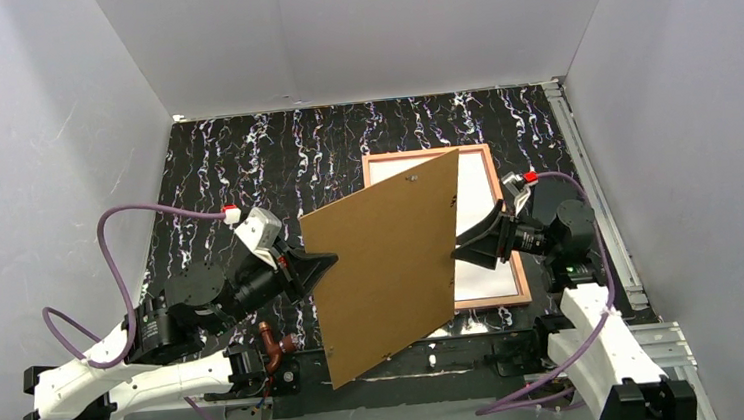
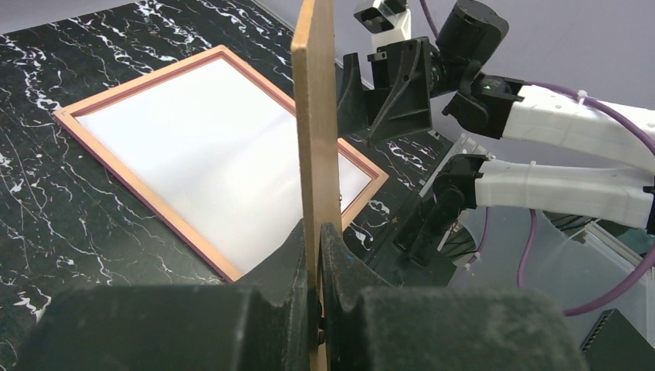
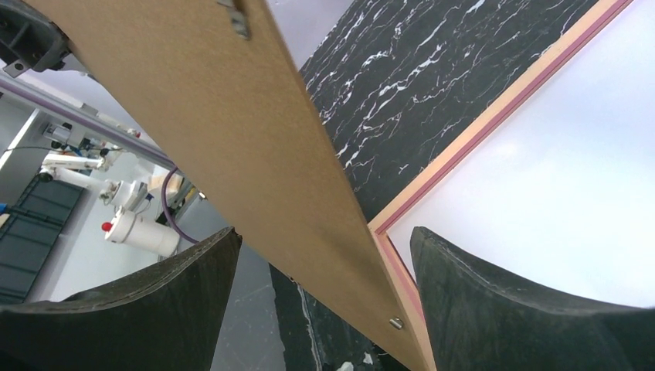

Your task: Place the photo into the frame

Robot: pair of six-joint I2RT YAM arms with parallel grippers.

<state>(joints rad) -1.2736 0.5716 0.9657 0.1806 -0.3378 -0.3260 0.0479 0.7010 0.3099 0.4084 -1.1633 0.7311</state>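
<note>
Left gripper (image 2: 318, 239) clamps the brown backing board (image 1: 387, 264) on edge above the left side of the frame (image 2: 151, 197); right gripper (image 3: 324, 232) gapes open around it. Best lowered flat, corners matched.

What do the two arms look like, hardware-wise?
The left arm and right arm match: white link shells, black joints, purple cable looping off each. Broad black wedge fingers on the left end effector and right end effector; a white wrist block with a red tab behind each.
</note>
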